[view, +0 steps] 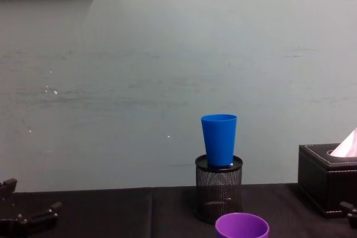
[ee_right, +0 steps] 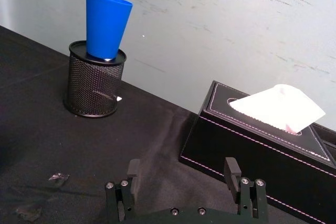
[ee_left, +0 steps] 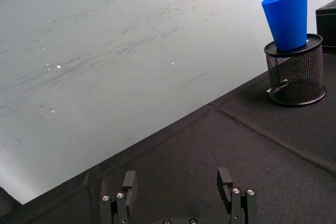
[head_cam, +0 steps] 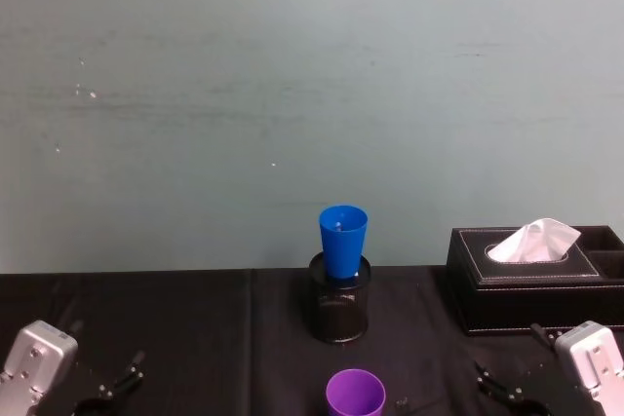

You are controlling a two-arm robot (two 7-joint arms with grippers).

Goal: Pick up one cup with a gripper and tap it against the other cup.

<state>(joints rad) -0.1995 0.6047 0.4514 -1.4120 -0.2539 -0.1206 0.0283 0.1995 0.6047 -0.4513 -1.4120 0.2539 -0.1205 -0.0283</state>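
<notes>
Two cups: the blue cup (head_cam: 343, 239) sits upright on the flat top of the mesh holder (head_cam: 338, 314), and the purple cup (head_cam: 355, 394) stands just in front of it. A tissue box (head_cam: 526, 299) with a white tissue (head_cam: 533, 241) stands right of the holder. The left gripper (ee_left: 177, 178) and right gripper (ee_right: 182, 166) flank the holder, fingers apart.

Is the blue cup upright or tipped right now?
Upright, rim up: the blue cup stands with its base resting on the top of the black mesh holder.

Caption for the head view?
Bright blue plastic tumbler standing on black wire-mesh pen holder, purple plastic tumbler nearer, left gripper and right gripper low either side.
</notes>
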